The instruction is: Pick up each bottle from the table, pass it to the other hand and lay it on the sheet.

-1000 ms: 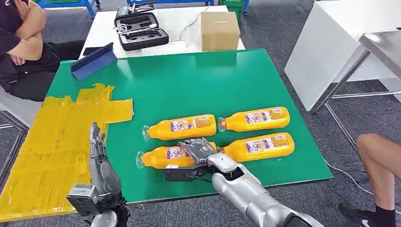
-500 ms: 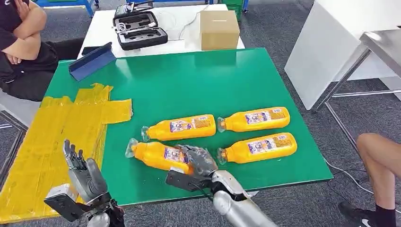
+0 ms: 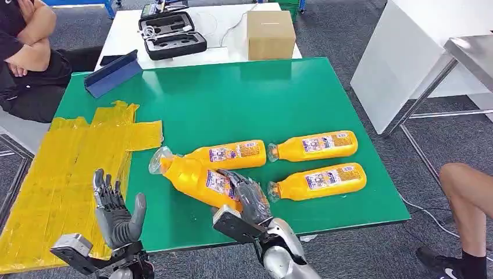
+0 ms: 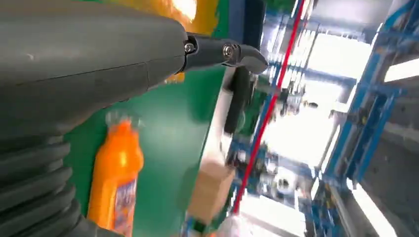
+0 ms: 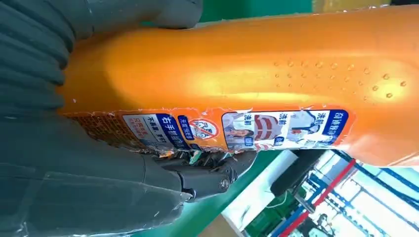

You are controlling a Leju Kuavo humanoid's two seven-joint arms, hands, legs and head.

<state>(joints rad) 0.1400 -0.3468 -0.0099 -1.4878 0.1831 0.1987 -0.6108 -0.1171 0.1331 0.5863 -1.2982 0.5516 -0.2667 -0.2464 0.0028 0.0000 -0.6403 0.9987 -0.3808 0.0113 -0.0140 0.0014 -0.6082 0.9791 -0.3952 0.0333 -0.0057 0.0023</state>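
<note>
My right hand (image 3: 249, 200) grips an orange bottle (image 3: 195, 176) by its lower body and holds it above the green table (image 3: 232, 99), cap end tilted up toward the left. Close up, that held bottle (image 5: 257, 79) has my right hand (image 5: 84, 163) wrapped around it. Three more orange bottles lie on the table: one (image 3: 232, 155) just behind the held one, one (image 3: 311, 146) at the back right, one (image 3: 318, 181) at the front right. My left hand (image 3: 116, 212) is raised with fingers spread, empty, near the table's front left. The yellow sheet (image 3: 64, 174) covers the left side.
A blue holder (image 3: 113, 73) stands at the table's far left corner. Behind it a white table carries a black case (image 3: 171, 36) and a cardboard box (image 3: 270, 35). A seated person (image 3: 26, 52) is at the far left, and a person's leg (image 3: 465, 203) at the right.
My right hand has lifted the front-left bottle off the table and swung its cap end up and left. My left hand dropped and turned, with fingers spread.
</note>
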